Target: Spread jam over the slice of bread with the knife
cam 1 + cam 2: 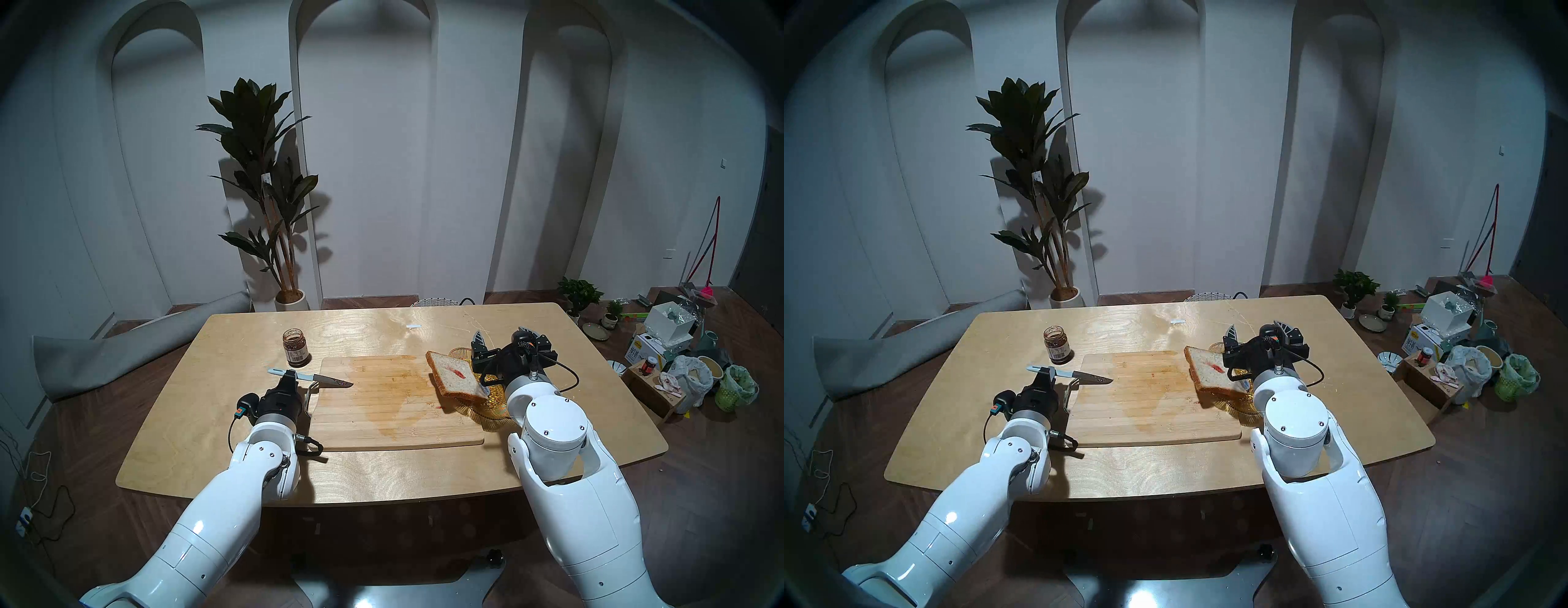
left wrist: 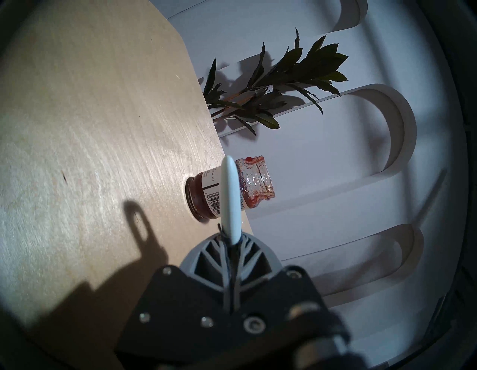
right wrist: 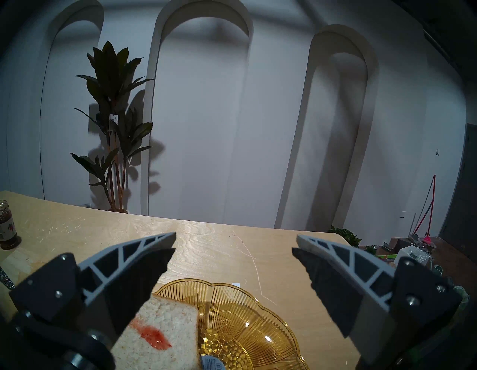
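Pale counter: left gripper clamps the knife, blade pointing right toward the slice of bread; right gripper, jaws wide, hovers beyond it.

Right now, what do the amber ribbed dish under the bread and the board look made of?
Amber ribbed dish: see-through with bright glints, so glass or clear plastic; I cannot tell which. Pale rectangular cutting board: matte wood strips, possibly bamboo, with visible grain and a damp-looking stain.

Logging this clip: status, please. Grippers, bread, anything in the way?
Left gripper shut on knife. Right gripper open, empty, above amber dish. Bread leaning on dish, one small jam smear. Nothing in the way.
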`<state>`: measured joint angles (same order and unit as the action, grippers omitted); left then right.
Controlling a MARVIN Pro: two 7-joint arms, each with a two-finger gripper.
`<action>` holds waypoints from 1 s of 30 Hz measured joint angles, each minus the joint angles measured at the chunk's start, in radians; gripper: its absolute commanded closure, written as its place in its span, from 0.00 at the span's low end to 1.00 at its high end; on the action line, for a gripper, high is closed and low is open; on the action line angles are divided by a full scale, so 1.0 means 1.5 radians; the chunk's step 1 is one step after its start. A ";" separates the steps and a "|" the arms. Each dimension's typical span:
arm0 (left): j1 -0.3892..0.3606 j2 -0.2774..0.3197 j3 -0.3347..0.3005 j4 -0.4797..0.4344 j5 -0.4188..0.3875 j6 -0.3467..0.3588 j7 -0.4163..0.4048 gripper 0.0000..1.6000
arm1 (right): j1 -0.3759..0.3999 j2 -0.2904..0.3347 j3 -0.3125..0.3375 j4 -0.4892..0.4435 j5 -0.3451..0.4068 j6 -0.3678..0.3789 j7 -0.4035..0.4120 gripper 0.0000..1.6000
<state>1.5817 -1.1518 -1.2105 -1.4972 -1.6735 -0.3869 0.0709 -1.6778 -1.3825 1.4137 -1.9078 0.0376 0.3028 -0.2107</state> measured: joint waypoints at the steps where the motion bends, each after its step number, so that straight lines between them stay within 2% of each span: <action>1: 0.000 0.000 0.000 -0.001 0.001 -0.001 0.002 1.00 | 0.000 0.000 0.000 0.000 0.000 0.000 0.000 0.00; 21: -0.002 0.000 0.008 -0.016 0.008 0.003 0.044 1.00 | -0.002 0.000 -0.003 -0.007 0.002 0.002 -0.005 0.00; 23: -0.002 0.000 0.008 -0.017 0.008 0.005 0.048 0.94 | -0.003 0.000 -0.002 -0.008 0.003 0.002 -0.005 0.00; 25: -0.003 0.000 0.008 -0.017 0.007 0.006 0.050 0.95 | -0.003 0.000 -0.001 -0.009 0.003 0.002 -0.005 0.00; 30: -0.005 0.002 0.009 -0.018 0.007 0.010 0.058 0.90 | -0.007 0.003 0.005 -0.013 0.005 0.001 -0.003 0.00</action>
<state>1.5746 -1.1491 -1.1968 -1.5248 -1.6631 -0.3726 0.1583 -1.6876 -1.3780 1.4211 -1.9266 0.0458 0.3050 -0.2144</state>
